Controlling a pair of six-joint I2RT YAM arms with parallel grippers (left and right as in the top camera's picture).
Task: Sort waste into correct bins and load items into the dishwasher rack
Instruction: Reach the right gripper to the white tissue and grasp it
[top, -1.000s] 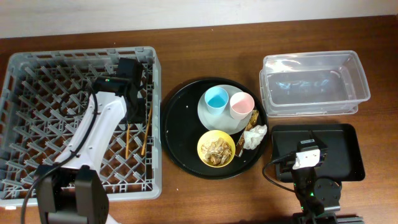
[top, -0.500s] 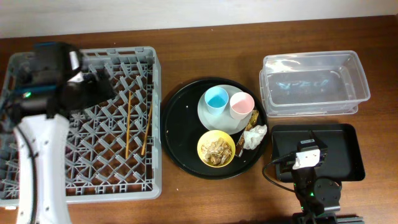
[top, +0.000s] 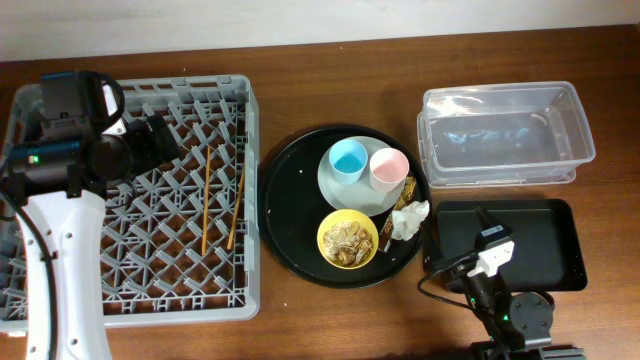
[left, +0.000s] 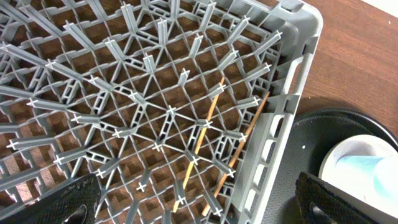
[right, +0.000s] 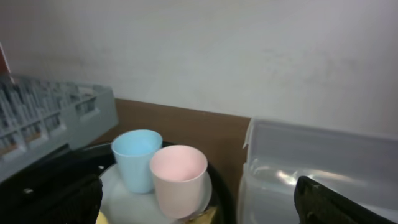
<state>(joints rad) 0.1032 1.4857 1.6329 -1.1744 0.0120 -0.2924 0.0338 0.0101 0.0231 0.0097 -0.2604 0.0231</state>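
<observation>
Two wooden chopsticks (top: 207, 205) (left: 205, 127) lie in the grey dishwasher rack (top: 250, 200) near its right wall. My left gripper (top: 158, 140) (left: 199, 205) hovers open over the rack, left of them, holding nothing. On the pale plate (top: 345, 195) stand the blue cup (top: 348, 158) (right: 137, 158) and the pink cup (top: 388, 168) (right: 178, 177). The yellow bowl (top: 325, 240) holds food scraps. A white tissue (top: 410, 220) and a brown-gold wrapper (top: 405, 190) lie beside it. My right gripper (top: 490, 240) (right: 196, 208) is open and empty above the small black tray (top: 545, 240).
Plate, cups, bowl and waste all sit on a large round black tray (top: 290, 210) between the rack and the bins. The clear tub (top: 505, 135) (right: 323, 162) stands at the back right, behind the small black tray. A wall runs behind the table.
My left gripper opened and drew back from the chopsticks to the rack's left part; the chopsticks stay in the rack. The right gripper has shifted slightly.
</observation>
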